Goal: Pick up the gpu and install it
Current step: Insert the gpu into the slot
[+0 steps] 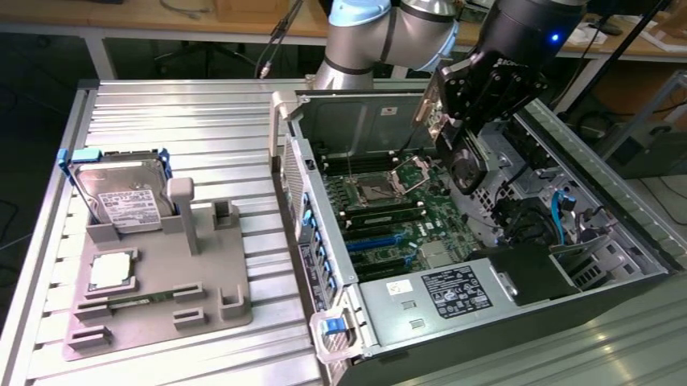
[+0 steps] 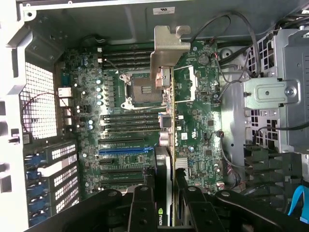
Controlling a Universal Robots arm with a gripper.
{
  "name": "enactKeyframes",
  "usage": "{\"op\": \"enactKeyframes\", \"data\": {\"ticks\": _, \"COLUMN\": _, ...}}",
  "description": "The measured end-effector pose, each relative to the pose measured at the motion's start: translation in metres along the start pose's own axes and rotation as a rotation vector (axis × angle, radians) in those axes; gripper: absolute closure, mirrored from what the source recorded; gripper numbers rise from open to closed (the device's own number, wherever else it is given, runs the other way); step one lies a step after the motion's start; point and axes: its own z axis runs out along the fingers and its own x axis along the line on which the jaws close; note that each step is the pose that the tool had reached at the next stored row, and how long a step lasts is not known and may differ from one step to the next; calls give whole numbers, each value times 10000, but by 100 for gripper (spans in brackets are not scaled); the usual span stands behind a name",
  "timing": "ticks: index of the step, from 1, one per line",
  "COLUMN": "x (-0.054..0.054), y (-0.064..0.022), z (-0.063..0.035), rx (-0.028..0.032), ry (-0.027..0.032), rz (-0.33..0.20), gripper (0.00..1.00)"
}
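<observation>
- End effector (image 1: 464, 133), hanging over the open computer case (image 1: 322, 173), pinches the gpu (image 1: 469, 167) between its fingers.
- Pickup looks done: the gpu is off the bench (image 1: 183, 112), held on edge above the motherboard (image 1: 392, 213), with its silver bracket (image 2: 169, 48) at the end away from the fingers.
- Installing is left: in the wrist view the card runs crosswise to the expansion slots (image 2: 123, 151) and looks seated in 0 of them.

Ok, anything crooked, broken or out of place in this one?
Nothing stands out. The pincer grips the graphics card edge-down above the motherboard, and no loose or damaged parts show.
</observation>
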Motion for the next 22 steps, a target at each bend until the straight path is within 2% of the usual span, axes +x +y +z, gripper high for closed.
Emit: {"op": "enactKeyframes", "data": {"ticks": 22, "x": 0, "y": 0, "z": 0, "rx": 0, "ry": 12, "rz": -218, "gripper": 73}}
